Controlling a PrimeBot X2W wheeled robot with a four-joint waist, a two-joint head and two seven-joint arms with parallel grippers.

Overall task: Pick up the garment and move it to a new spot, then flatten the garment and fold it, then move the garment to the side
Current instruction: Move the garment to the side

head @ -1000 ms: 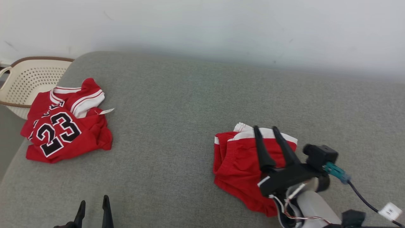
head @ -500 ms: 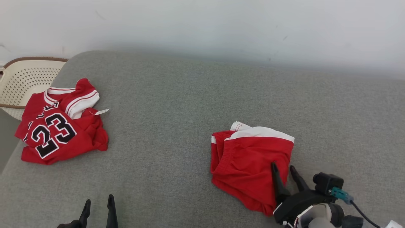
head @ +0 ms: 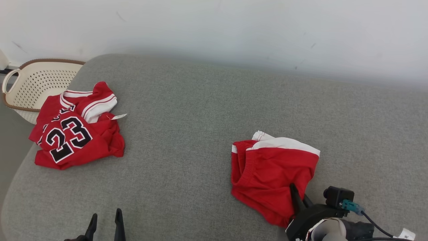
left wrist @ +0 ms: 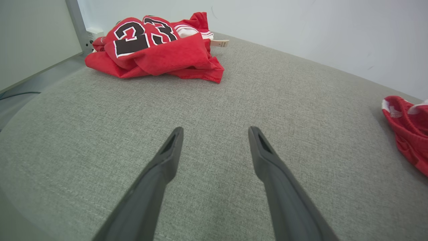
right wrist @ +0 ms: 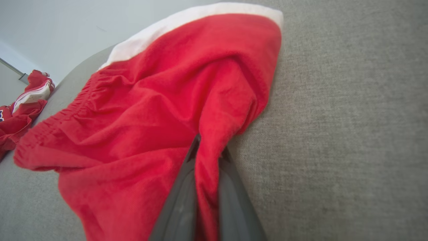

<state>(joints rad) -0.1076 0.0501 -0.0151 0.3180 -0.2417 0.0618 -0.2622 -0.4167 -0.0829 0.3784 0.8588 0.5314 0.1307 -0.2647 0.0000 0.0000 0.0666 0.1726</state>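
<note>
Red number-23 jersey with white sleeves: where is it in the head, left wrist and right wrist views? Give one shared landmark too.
Head view: red number-23 jersey, crumpled at the left, next to the cream perforated basket.
Left wrist view: jersey at the top left.
Right wrist view: jersey at the left edge, partly cut off.
Shared landmark: red shorts with a white band.

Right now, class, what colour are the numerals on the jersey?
Black, outlined in white, on the red jersey; the head view shows them best.
</note>
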